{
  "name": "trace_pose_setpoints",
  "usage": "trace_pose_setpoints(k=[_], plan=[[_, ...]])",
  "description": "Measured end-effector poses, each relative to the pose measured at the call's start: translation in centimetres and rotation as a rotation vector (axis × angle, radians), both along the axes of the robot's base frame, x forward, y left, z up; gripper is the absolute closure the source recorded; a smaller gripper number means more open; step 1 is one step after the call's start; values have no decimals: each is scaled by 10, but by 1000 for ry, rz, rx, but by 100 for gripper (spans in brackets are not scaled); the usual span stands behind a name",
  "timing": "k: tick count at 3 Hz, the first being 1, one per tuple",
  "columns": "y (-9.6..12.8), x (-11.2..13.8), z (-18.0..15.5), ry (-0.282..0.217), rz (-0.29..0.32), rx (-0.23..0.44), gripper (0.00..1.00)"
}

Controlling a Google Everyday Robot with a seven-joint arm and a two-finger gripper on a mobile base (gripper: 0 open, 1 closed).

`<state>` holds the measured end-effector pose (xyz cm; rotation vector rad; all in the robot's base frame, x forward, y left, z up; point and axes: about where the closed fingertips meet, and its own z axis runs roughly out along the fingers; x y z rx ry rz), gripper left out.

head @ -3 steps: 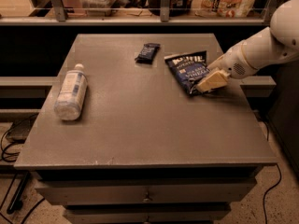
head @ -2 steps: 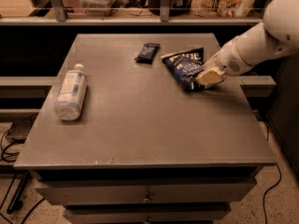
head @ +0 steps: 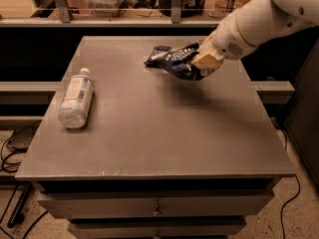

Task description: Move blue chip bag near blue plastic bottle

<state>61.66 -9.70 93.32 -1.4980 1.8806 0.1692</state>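
— Whereabouts of the claw (head: 204, 63)?
— Hangs over the far right part of the grey surface (head: 164, 138), at the end of a white arm (head: 259, 19) reaching in from the upper right.
— Open or closed?
— Closed, pinching the right end of the blue chip bag (head: 174, 62).
— And the bag itself?
— Sticks out leftward from the claw, crumpled, dark navy with white lettering. Seems lifted off the surface, judging by the soft shadow (head: 192, 91) cast lower down on the grey top; hard to say for certain about touching.
— Anything under its left end?
— Looks like a darker bit there, near the far edge; impossible to separate from the bag's own folds.
— Location of the blue plastic bottle (head: 76, 99)?
— Lies on its side near the left edge of the surface, white cap (head: 85, 71) pointing toward the far side, pale blue-and-white label facing up.
— Close to the bag?
— No. Well apart: bottle at the left, bag toward the far right, bare grey top between.
— Below the surface?
— Shows a drawer front (head: 157, 205) with a small handle in the middle. Cables (head: 10, 148) on the floor at the left.
— Behind?
— A ledge (head: 149, 21) along the far side, blurry goods beyond.
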Motion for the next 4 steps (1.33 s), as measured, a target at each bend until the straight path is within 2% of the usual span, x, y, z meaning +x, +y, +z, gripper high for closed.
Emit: trace_pose_setpoints(k=[1, 3, 4], plan=[[45, -17, 35, -42, 123, 27, 100], [55, -22, 38, -41, 150, 34, 100], [90, -27, 24, -4, 214, 64, 100]])
